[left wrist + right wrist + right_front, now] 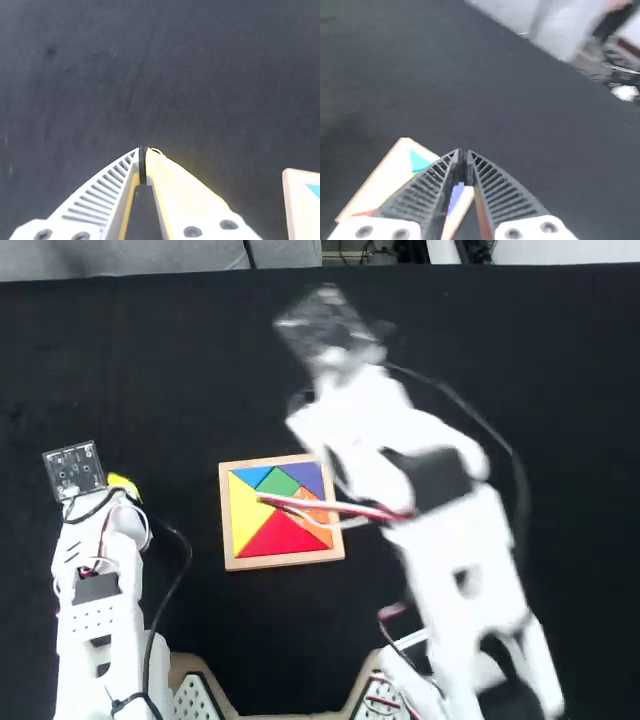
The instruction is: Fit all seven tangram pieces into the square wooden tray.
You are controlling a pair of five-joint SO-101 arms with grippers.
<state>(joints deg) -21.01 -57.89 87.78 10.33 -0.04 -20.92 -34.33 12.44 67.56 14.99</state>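
The right pincer (461, 156) is seen closed, its black ribbed jaws pressed together with nothing gripped between them. It hangs above the black table (420, 75), just past a corner of the square wooden tray (387, 172). The left pincer (144, 151), with one white jaw and one yellow, is likewise closed and empty, and is held over the table well apart from the tray.

In the high view the tray (226, 530) is found near the table's middle, filled with coloured tangram pieces (270, 535). Blue, green, purple, yellow, red and orange faces can be made out. A red and white cable (330, 508) of the right arm crosses them, so seven cannot be counted.

The fitting step is judged finished or nearly so. What is called for next is a check that every piece lies flush, then a lift of the right arm made without the cable snagging a piece.
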